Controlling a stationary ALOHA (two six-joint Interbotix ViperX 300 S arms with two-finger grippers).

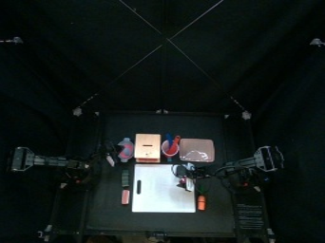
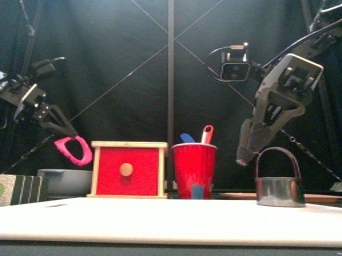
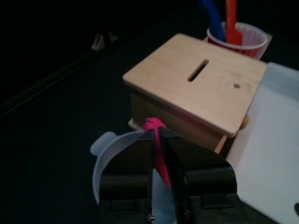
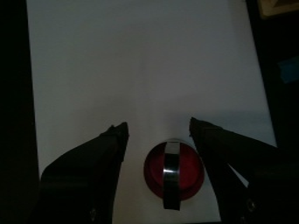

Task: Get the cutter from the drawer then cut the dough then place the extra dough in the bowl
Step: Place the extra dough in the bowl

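Note:
My left gripper (image 3: 156, 133) is shut on a pink ring of dough (image 2: 74, 150), which hangs just above the blue-grey bowl (image 2: 60, 181) at the left of the wooden box (image 2: 130, 170). The box's red drawer front is shut. On the white cutting board (image 4: 140, 61), the round metal cutter (image 2: 279, 188) stands around a red dough disc (image 4: 155, 173). My right gripper (image 4: 156, 128) hovers open directly over that cutter and touches nothing. In the top view the left gripper (image 1: 124, 149) is beside the box and the right gripper (image 1: 188, 175) is over the board.
A red cup (image 2: 195, 170) with a blue and a red toy knife stands right of the box. A pink tray (image 1: 200, 149) lies behind the board at the right. Two small red things (image 1: 125, 196) lie by the board's side edges.

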